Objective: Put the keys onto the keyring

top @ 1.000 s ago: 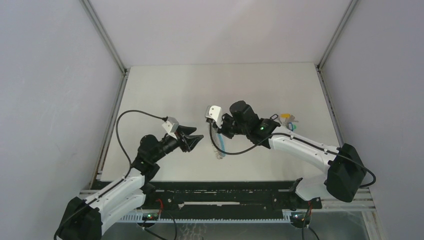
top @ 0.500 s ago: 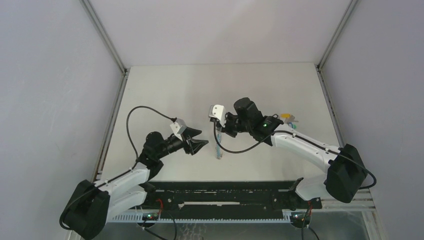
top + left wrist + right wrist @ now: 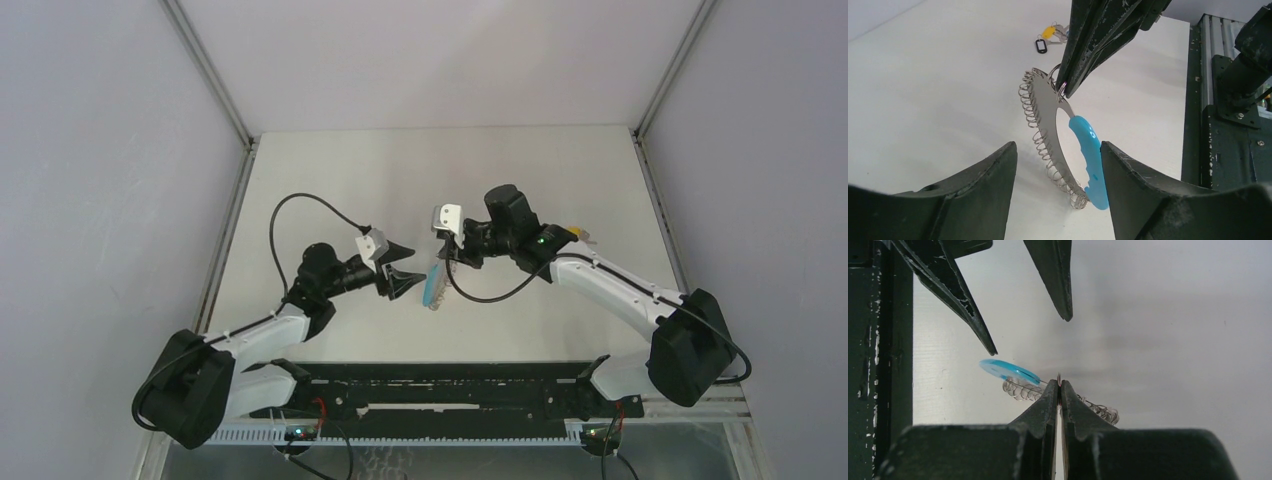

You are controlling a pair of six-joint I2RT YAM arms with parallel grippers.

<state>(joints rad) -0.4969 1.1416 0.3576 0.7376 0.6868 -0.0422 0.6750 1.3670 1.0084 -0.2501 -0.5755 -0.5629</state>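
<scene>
The keyring (image 3: 434, 283) is a silvery crescent with a wire coil along its edge and a light blue band (image 3: 1088, 152). It hangs tilted in the air from my right gripper (image 3: 456, 256), which is shut on a small ring at its top (image 3: 1058, 382). My left gripper (image 3: 411, 268) is open and empty just left of it. In the left wrist view its fingers (image 3: 993, 172) stand on either side of the keyring's lower end without touching it. The keys (image 3: 1050, 35), with a yellow and a black tag, lie on the table far behind. In the top view the keys (image 3: 578, 236) are partly hidden by the right arm.
A black rail (image 3: 450, 385) runs along the table's near edge and also shows in the left wrist view (image 3: 1228, 100). Grey walls and metal posts (image 3: 668, 70) bound the white table on three sides.
My left gripper has moved right toward the keyring, staying open. My right gripper has turned a little with the keyring, which now hangs more tilted.
</scene>
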